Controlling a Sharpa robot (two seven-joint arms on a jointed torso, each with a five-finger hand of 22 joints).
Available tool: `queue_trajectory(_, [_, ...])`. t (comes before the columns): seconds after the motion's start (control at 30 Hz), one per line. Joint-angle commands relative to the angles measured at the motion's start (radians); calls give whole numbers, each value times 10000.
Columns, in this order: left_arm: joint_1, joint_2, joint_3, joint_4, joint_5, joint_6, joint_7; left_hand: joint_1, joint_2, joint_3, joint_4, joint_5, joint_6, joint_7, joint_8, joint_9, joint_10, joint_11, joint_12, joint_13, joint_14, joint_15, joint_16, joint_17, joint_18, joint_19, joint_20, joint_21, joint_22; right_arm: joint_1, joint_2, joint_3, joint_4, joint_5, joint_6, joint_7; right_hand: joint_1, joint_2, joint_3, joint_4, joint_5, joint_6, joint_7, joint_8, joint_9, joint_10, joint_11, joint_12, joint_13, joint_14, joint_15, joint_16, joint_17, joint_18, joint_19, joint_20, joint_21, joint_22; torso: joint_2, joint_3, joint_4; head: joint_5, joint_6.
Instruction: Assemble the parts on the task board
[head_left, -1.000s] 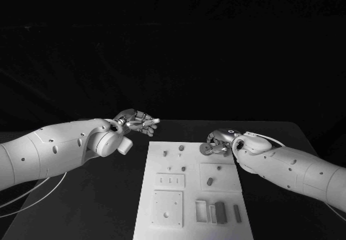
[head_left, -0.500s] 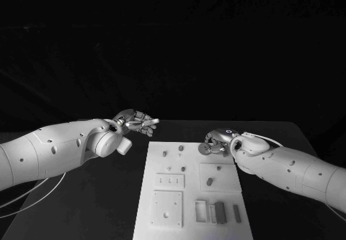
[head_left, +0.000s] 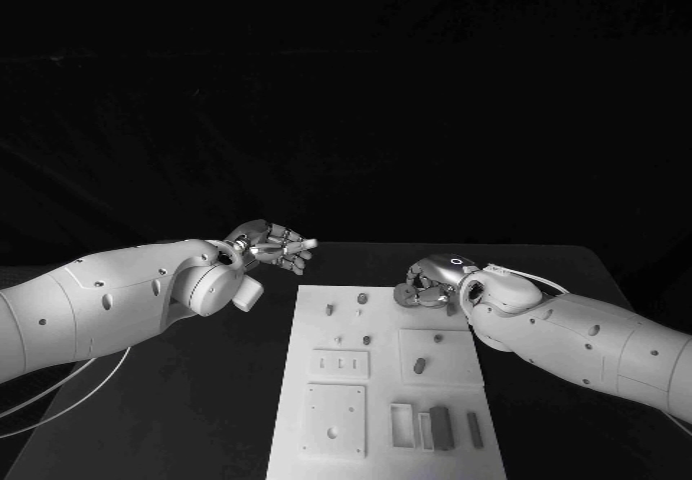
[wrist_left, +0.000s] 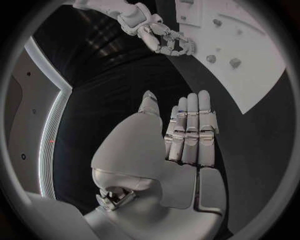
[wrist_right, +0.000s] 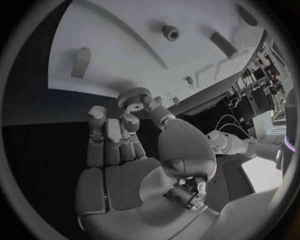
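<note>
My right hand (head_left: 428, 287): at the far right corner of the task board (head_left: 379, 400), pinching a small toothed gear (wrist_right: 132, 97) between thumb and fingertips.
My left hand (head_left: 274, 246): fingers straight and close together, holding nothing, over the table (head_left: 173, 400) just off the board's far left corner.
Parts (head_left: 420, 364): small dark pieces in several spots on the board.

The head camera looks forward and down from above the near edge of the black table (head_left: 216, 400), taking in the whole task board (head_left: 378, 420) from some way off. Each wrist camera sits close behind its own hand, facing along the fingers. All three views share the board's far end; the left wrist view also catches the right hand (wrist_left: 164, 39).
</note>
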Motion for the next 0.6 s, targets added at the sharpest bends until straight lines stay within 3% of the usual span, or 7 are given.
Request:
queue_trajectory(0.03, [15,-4,12,32,-28,40,79,82,0,-69,-10,-42,48,19,-55,12,56,13,-40,17,-36,51,-38,16,190,-58,-1,-46,13,38,-13,5,79,-240,-58,-149,6,-83,20,0,8,339,268,-42,17,81,13,-58,-18,65,-24,27,-10,637,43,-28,55,128,0,0,0,-2,8])
queue_trajectory(0.2, [16,-14,13,49,-28,38,83,82,-2,-71,-10,-42,49,18,-55,13,57,13,-42,19,-35,51,-41,19,190,-58,0,-48,14,39,-17,4,126,-299,-127,-159,32,-51,43,5,13,403,246,-18,27,109,-8,-71,-28,98,-39,22,6,637,53,-31,54,122,5,-19,2,-11,36])
queue_trajectory(0.3, [17,-19,13,49,-28,25,86,83,-1,-72,-10,-42,50,18,-55,14,58,13,-43,20,-34,51,-43,21,190,-58,0,-48,15,39,-76,4,306,-483,-329,-218,68,-19,65,-4,13,468,223,8,39,134,-29,-80,-34,129,-57,22,24,637,64,-37,58,119,10,-2,4,-4,29])
queue_trajectory(0.6, [17,-25,13,51,-29,10,113,86,0,-73,-10,-42,53,18,-56,16,61,12,-47,23,-32,51,-48,27,190,-56,0,-50,18,38,43,2,1200,-1709,-849,-688,168,-68,80,-12,7,562,183,34,51,219,-68,-105,-55,215,-98,19,59,637,98,-56,77,117,11,-4,13,27,35])
